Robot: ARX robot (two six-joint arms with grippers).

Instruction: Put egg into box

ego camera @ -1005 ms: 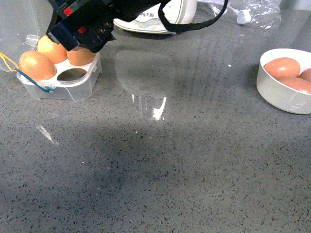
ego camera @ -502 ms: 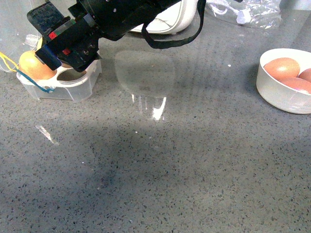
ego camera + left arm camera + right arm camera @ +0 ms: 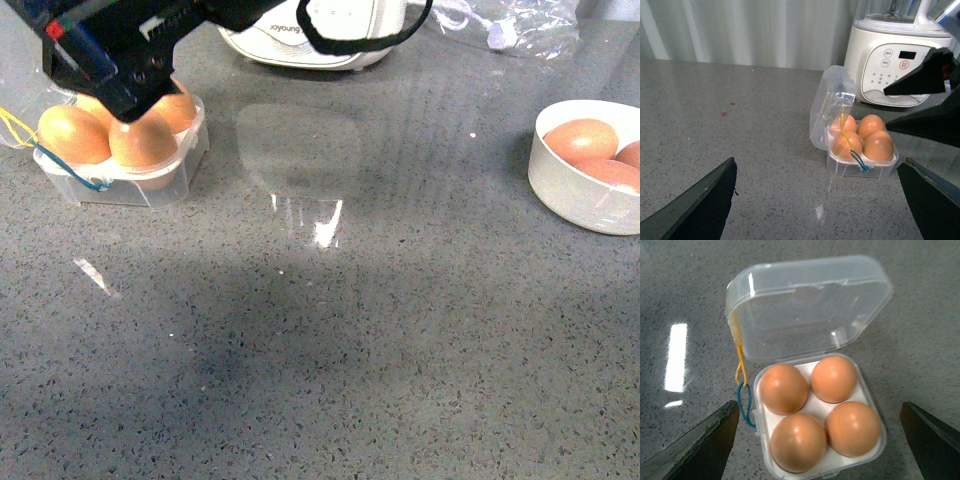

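Note:
The box [image 3: 120, 178], a clear four-cup carton with its lid open, sits at the far left of the counter. All its cups hold brown eggs. The egg [image 3: 143, 142] fills the front right cup. My right gripper [image 3: 100, 75] hovers just above the box, open and empty. In the right wrist view the box [image 3: 867, 390] and its eggs [image 3: 797, 440] lie below the spread right gripper [image 3: 817, 440]. My left gripper [image 3: 820, 200] is open and empty, low over the counter, facing the box [image 3: 862, 167]. It is out of the front view.
A white round bowl [image 3: 560, 190] with more brown eggs [image 3: 580, 140] stands at the right edge. A white kitchen appliance [image 3: 320, 35] stands behind the box, and a crumpled clear bag [image 3: 510, 25] lies at the back right.
The front right cup, empty a second ago, now holds an egg. My right gripper has shifted left and up over the box and is empty.

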